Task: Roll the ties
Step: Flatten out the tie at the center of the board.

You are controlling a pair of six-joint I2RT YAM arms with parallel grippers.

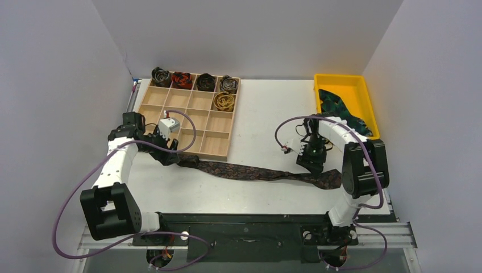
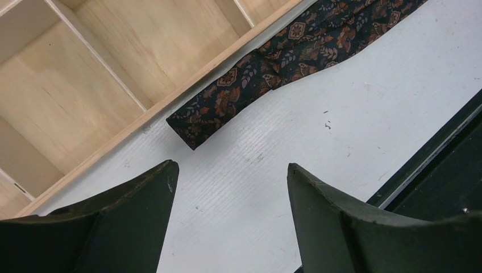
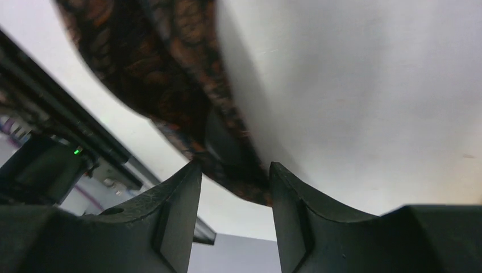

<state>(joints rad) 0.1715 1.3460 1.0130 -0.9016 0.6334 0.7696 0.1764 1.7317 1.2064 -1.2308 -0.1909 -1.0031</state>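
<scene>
Overhead looks down; 2 close wrist cameras share the tie [image 2: 273,74].

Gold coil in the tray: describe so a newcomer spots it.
Find the wooden divided tray at the far left of the table. Four rolled ties fill its back row; the gold coil sits alone in the second row, rightmost compartment. It is the only yellow-gold roll.

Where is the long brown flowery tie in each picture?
Top external: the long dark brown patterned fabric tie lies flat, near side of the white table.
Left wrist: top middle to upper right, beside the wooden tray.
Right wrist: upper left to centre.
Shared landmark: that white table.
</scene>
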